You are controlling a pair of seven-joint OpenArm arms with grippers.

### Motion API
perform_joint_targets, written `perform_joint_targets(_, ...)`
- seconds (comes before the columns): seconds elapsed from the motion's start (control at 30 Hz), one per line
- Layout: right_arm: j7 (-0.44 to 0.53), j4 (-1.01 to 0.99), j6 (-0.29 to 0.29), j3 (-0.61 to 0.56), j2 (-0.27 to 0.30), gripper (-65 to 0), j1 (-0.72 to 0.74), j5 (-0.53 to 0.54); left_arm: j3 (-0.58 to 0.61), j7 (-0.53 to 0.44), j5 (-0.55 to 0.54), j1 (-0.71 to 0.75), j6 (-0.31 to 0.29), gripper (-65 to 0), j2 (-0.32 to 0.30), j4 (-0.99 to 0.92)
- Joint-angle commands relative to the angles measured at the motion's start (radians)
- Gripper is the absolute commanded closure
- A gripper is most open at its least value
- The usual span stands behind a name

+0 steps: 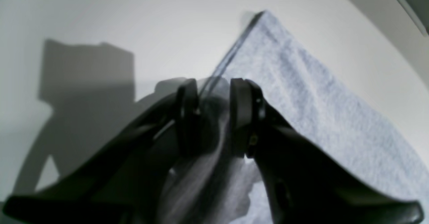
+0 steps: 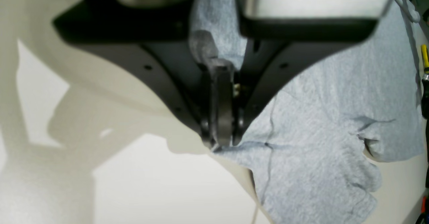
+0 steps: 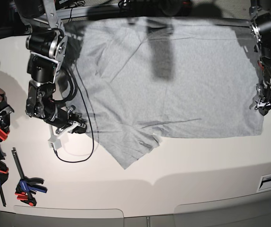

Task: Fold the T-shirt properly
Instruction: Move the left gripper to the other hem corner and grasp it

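The white tabletop [image 3: 196, 161] fills the base view. The grey T-shirt [image 3: 173, 80] lies spread across its upper half, a sleeve [image 3: 130, 146] pointing toward the lower centre. At the left of the frame, the right gripper [image 3: 74, 126] has its jaws clenched on the shirt's edge. At the right edge, the left gripper [image 3: 266, 106] has its jaws parted around a fold of cloth. Clamps [image 3: 24, 184] lie at lower left.
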Motion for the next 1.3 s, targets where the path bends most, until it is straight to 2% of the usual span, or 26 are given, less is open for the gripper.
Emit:
perform_joint_targets(0.0,-0.023,0.002,-0.013,-0.003,0.008,0.0,0.014,-0.038,0.008,-0.019,-0.005,-0.031,-0.011,-15.7,-0.019,0.013)
perform_joint_targets(0.3,-0.019,0.002,-0.013,-0.003,0.008,0.0,0.013,-0.038,0.021,-0.017,0.022,-0.06,-0.011,-15.4,-0.016,0.013)
perform_joint_targets(0.37,-0.016,0.002,-0.013,-0.003,0.008,0.0,0.013,-0.037,0.021,-0.019,0.022,-0.06,-0.011,-11.1,-0.016,0.013)
perform_joint_targets(0.43,-0.016,0.002,-0.013,-0.003,0.008,0.0,0.013,-0.037,0.021,-0.027,0.022,-0.057,-0.011,-0.6,-0.017,0.013)
perform_joint_targets(0.47,-0.015,0.002,-0.013,-0.003,0.008,0.0,0.013,-0.037,0.021,-0.032,0.022,-0.057,-0.011,0.0,-0.017,0.013)
perform_joint_targets(0.77,0.023,0.003,-0.012,-0.003,0.009,0.0,0.014,0.029,0.021,-0.033,-0.011,-0.052,-0.014,0.0,-0.025,0.013)
perform_joint_targets(0.9,0.022,0.005,-0.001,-0.003,0.009,0.0,0.014,0.033,0.021,-0.031,-0.021,-0.052,-0.065,0.0,-0.038,0.013)
perform_joint_targets(1.03,0.022,0.005,0.0,-0.003,0.009,0.0,0.014,0.033,0.021,-0.043,0.068,-0.051,-0.064,-0.2,-0.039,0.013)
perform_joint_targets(1.1,0.022,0.005,0.0,-0.003,0.008,0.0,0.014,0.033,0.021,-0.043,0.091,-0.049,-0.063,-17.4,-0.039,0.013)
perform_joint_targets(1.13,0.022,0.005,0.0,-0.003,0.008,0.0,0.014,0.033,0.021,-0.043,0.095,-0.048,-0.063,-22.0,-0.039,0.013)
perform_joint_targets(1.27,0.022,0.005,0.0,-0.003,0.008,0.0,0.014,0.033,0.021,-0.046,0.099,-0.037,-0.061,-23.1,-0.038,0.013)
